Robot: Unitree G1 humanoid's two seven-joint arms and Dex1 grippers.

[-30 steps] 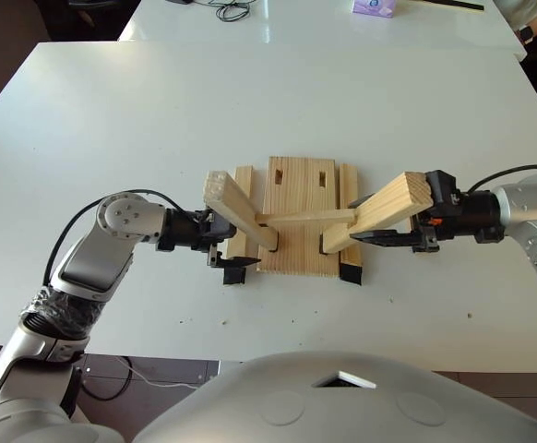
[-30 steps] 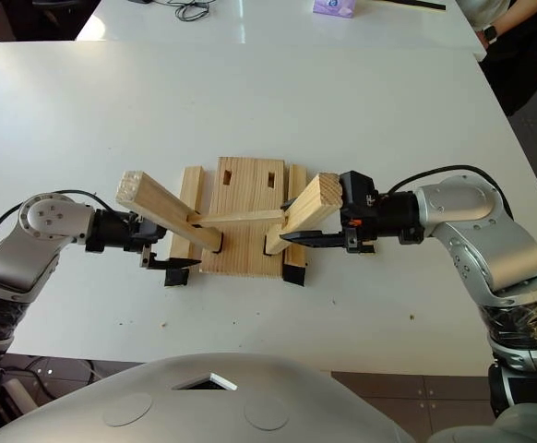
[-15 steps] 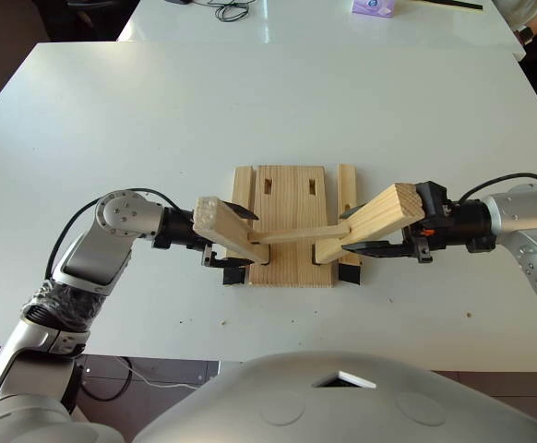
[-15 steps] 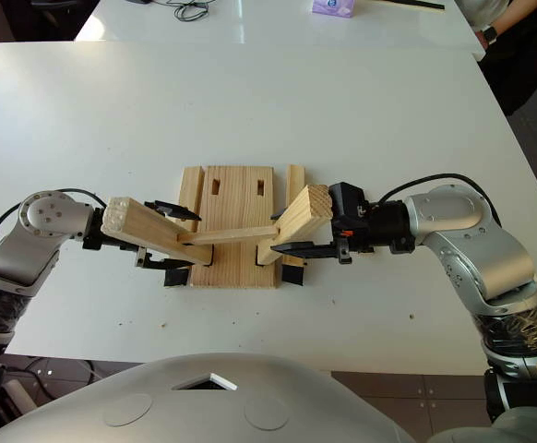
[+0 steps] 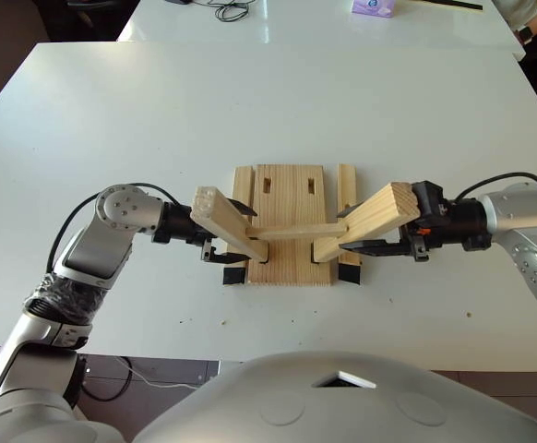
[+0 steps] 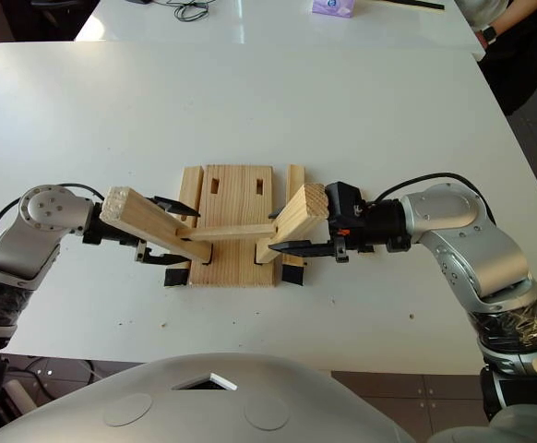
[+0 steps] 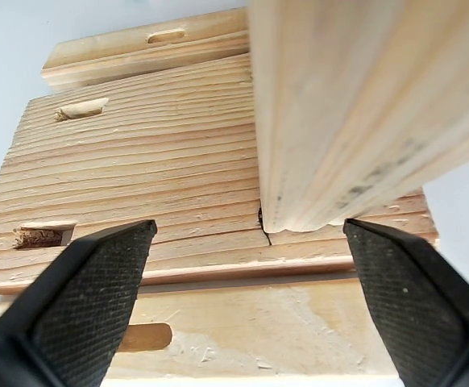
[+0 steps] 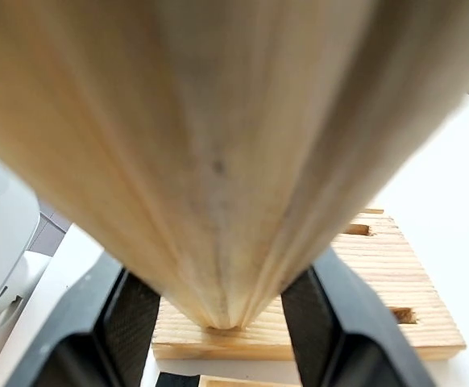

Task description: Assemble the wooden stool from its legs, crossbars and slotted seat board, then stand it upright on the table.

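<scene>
Right tool [image 5: 344, 231] clamps right leg [image 5: 372, 215], left tool [image 5: 236, 238] gapes around left leg [image 5: 220, 215], crossbar [image 5: 296, 230] bridging both above the seat board [image 5: 289, 198].

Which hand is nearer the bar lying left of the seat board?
Left: left hand at the bar's near end; right hand at the seat board's opposite side.

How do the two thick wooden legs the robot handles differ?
The left thick wooden leg leans toward the robot's left; the right thick wooden leg leans toward its right. The left gripper has its fingers wide apart, clear of that leg; the right gripper has its fingers close against its leg. Both rest their lower ends on the slotted wooden seat board, joined by a thin wooden crossbar.
</scene>
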